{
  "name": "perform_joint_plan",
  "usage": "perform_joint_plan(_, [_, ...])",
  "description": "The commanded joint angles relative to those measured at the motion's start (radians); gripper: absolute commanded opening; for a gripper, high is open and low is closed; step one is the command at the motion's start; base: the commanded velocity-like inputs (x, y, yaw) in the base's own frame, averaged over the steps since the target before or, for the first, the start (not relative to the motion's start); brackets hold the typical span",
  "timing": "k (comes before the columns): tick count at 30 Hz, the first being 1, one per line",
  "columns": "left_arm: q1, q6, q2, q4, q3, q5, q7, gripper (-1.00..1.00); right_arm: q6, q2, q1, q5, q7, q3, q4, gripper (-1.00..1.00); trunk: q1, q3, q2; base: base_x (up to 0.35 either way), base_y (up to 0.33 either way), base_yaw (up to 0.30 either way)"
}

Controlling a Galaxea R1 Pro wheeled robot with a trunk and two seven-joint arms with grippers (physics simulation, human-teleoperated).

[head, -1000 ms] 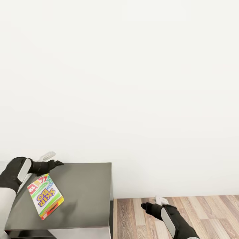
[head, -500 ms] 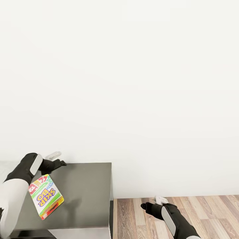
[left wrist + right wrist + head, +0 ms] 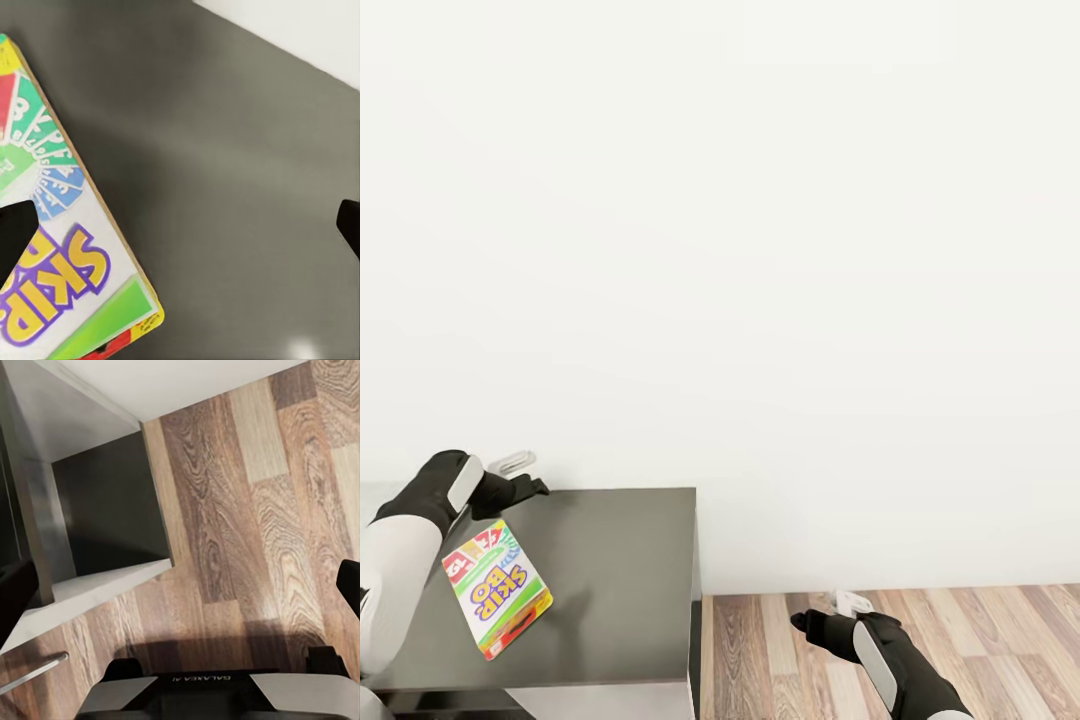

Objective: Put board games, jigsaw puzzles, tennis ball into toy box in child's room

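I see one card game lying on the desk at lower left, my left claw wide and empty above it, right claw wide over the floor.

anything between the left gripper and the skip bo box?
Nothing visible. The left gripper, fingers apart, hovers just past the far end of the SKIP BO box, which lies flat on the dark grey table section.
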Motion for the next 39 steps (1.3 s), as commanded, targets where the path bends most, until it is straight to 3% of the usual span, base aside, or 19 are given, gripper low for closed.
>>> perform_joint_plan(1, [-0.002, -0.003, 0.0, 0.0, 0.005, -0.006, -0.004, 1.0, 0.006, 0.001, -0.001, 0.001, 0.004, -0.007, -0.001, 1.0, 0.001, -0.004, -0.002, 0.0, 0.0, 0.0])
perform_joint_plan(8, [-0.003, -0.038, 0.01, 0.001, 0.003, -0.015, -0.001, 1.0, 0.006, 0.001, -0.001, 0.003, 0.003, -0.007, 0.0, 1.0, 0.001, -0.015, -0.002, 0.0, 0.0, 0.0])
perform_joint_plan(17, [-0.003, -0.11, 0.031, 0.003, 0.003, -0.061, 0.0, 1.0, 0.013, -0.003, -0.001, 0.003, 0.003, -0.007, 0.0, 1.0, 0.001, -0.03, -0.002, 0.0, 0.0, 0.0])
perform_joint_plan(39, [-0.003, -0.204, 0.06, 0.047, 0.004, -0.066, 0.001, 1.0, 0.025, -0.002, -0.001, 0.002, 0.003, -0.005, 0.0, 1.0, 0.001, -0.066, -0.002, 0.0, 0.0, 0.0])
